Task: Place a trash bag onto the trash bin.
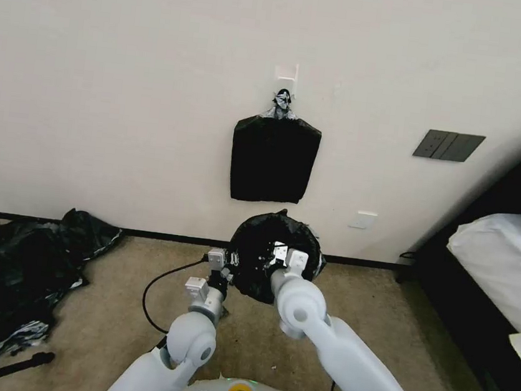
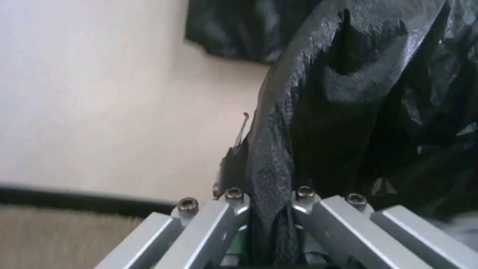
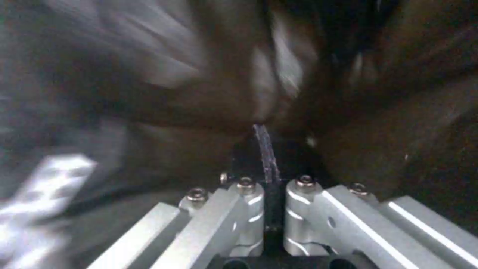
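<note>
The trash bag [image 1: 263, 277], glossy wrinkled black film, forms a round open mouth low in front of the wall. My left gripper [image 1: 232, 261] is at the bag's left edge. In the left wrist view this left gripper [image 2: 269, 209] is shut on a fold of the bag [image 2: 358, 112]. My right gripper [image 1: 280, 255] reaches into the mouth near its middle. The right wrist view has the right gripper [image 3: 269, 179] shut on a thin pinch of the bag's film [image 3: 199, 93]. The trash bin is hidden.
A flat black bundle [image 1: 274, 159] hangs from a wall hook above the bag. Black plastic sheeting [image 1: 6, 279] is heaped on the carpet at the left. A bed [image 1: 504, 261] stands at the right. A black cable [image 1: 155, 290] loops across the floor near my left arm.
</note>
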Tool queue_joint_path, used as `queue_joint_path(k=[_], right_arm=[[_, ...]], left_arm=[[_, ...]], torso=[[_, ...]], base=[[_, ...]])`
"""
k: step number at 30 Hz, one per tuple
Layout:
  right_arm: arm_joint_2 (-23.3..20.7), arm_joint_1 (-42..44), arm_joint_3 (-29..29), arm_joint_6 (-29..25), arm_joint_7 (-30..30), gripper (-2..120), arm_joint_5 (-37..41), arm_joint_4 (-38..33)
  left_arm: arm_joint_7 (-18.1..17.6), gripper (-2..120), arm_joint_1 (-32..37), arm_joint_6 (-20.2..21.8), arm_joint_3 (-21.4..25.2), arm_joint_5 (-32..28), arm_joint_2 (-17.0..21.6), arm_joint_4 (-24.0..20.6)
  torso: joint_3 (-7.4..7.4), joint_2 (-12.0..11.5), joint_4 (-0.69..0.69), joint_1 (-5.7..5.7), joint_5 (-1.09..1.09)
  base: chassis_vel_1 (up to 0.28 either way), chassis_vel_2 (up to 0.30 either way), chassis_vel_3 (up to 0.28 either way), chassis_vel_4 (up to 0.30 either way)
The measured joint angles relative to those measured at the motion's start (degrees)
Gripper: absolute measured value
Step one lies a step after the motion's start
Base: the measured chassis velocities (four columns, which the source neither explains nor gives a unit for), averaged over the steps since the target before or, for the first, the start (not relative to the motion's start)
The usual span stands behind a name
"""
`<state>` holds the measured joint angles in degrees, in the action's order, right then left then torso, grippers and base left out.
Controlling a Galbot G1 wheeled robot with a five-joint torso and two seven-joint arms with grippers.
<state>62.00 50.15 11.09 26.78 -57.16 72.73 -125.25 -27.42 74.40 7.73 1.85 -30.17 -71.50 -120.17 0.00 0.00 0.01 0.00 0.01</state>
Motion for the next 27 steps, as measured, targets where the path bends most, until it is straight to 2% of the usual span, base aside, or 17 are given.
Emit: queue_joint_path(k=[1,2,5,6,9,10,11,13,14,15,17,18,19,22,23,26,27], right_arm=[[0.0,0.0,0.0,0.0,0.0,0,0.0,0.0],[-1.2,1.3,-0.9,0.0,2.5,0,-0.9,-1.9],[-6.1,6.4,-5.2,-1.3,14.2,0,-8.9,-7.4],[-6.1,6.4,-5.2,-1.3,14.2,0,-8.9,-7.4],[-10.2,10.4,-9.5,-5.9,21.9,0,-15.9,-12.6],[-10.2,10.4,-9.5,-5.9,21.9,0,-15.9,-12.6],[-11.1,11.7,-11.6,-7.0,24.4,0,-18.4,-13.9],[-12.2,15.4,-16.9,-8.7,29.7,9,-23.2,-15.9],[-12.2,15.4,-16.9,-8.7,29.7,9,-23.2,-15.9],[-12.4,18.9,-21.9,-9.8,33.7,15,-26.9,-17.2],[-11.9,22.6,-26.2,-11.2,36.0,23,-29.7,-18.2],[-11.9,22.6,-26.2,-11.2,36.0,23,-29.7,-18.2],[-11.2,24.5,-27.9,-11.6,36.4,30,-30.3,-18.4],[-9.8,26.3,-29.0,-11.9,36.4,41,-31.0,-18.4],[-9.8,26.3,-29.0,-11.9,36.4,41,-31.0,-18.4],[-9.2,26.2,-28.7,-12.2,36.0,57,-31.4,-18.4],[-9.2,26.2,-28.7,-12.2,36.0,57,-31.4,-18.4]], left_arm=[[0.0,1,0.0,0.0,0.0,0.0,0.0,0.0],[-1.0,1,-0.3,0.8,0.2,-1.7,-0.1,0.4],[-3.5,1,-0.7,3.3,1.1,-6.9,0.1,1.1],[-3.5,1,-0.7,3.3,1.1,-6.9,0.1,1.1],[-6.7,1,-0.8,6.5,1.6,-13.2,0.2,1.3],[-6.7,1,-0.8,6.5,1.6,-13.2,0.2,1.3],[-7.9,1,-0.9,7.7,1.7,-15.1,0.1,1.5],[-10.7,1,-1.4,10.0,1.5,-18.9,-0.3,2.2],[-10.7,1,-1.4,10.0,1.5,-18.9,-0.3,2.2],[-12.6,1,-1.9,11.5,1.1,-21.3,-0.8,3.1],[-14.3,1,-2.6,12.7,0.3,-22.7,-1.5,4.6],[-14.3,1,-2.6,12.7,0.3,-22.7,-1.5,4.6],[-15.7,1,-3.3,13.3,-0.6,-23.7,-2.0,5.6],[-18.1,1,-5.1,14.4,-2.8,-25.0,-3.0,7.6],[-18.1,1,-5.1,14.4,-2.8,-25.0,-3.0,7.6],[-18.5,1,-6.8,14.7,-5.0,-22.3,-3.9,11.3],[-18.5,1,-6.8,14.7,-5.0,-22.3,-3.9,11.3]], torso=[[0.0,0.0,0.0,0.0,0.0],[0.0,0.0,0.0,0.0,0.0],[0.0,0.0,-0.03,0.0,0.01],[0.0,0.0,-0.03,0.0,0.01],[0.0,0.0,-0.01,0.0,0.0],[0.0,0.0,-0.01,0.0,0.0],[0.0,0.0,0.01,0.0,0.01],[0.0,0.0,0.01,0.0,0.0],[0.0,0.0,0.01,0.0,0.0],[0.0,0.0,-0.03,0.0,0.02],[-0.01,0.0,-0.04,0.0,-0.01],[-0.01,0.0,-0.04,0.0,-0.01],[0.0,0.0,-0.01,0.0,0.03],[0.0,0.0,-0.02,0.0,0.01],[0.0,0.0,-0.02,0.0,0.01],[0.0,0.0,0.0,0.0,0.0],[0.0,0.0,0.0,0.0,0.0]], base=[[0.0,0.0,0.0,0.0],[0.0,0.0,0.0,0.0],[0.0,0.0,0.0,0.0],[0.0,0.0,0.0,0.0],[0.0,0.0,0.0,0.0],[0.0,0.0,0.0,0.0],[0.0,0.0,0.0,0.0],[0.0,0.0,0.0,0.0],[0.0,0.0,0.0,0.0],[0.0,0.0,0.0,0.0],[0.0,0.0,0.0,0.0],[0.0,0.0,0.0,0.0],[0.0,0.0,0.0,0.0],[0.0,0.0,0.0,0.0],[0.0,0.0,0.0,0.0],[0.0,0.0,0.0,0.0],[0.0,0.0,0.0,0.0]])
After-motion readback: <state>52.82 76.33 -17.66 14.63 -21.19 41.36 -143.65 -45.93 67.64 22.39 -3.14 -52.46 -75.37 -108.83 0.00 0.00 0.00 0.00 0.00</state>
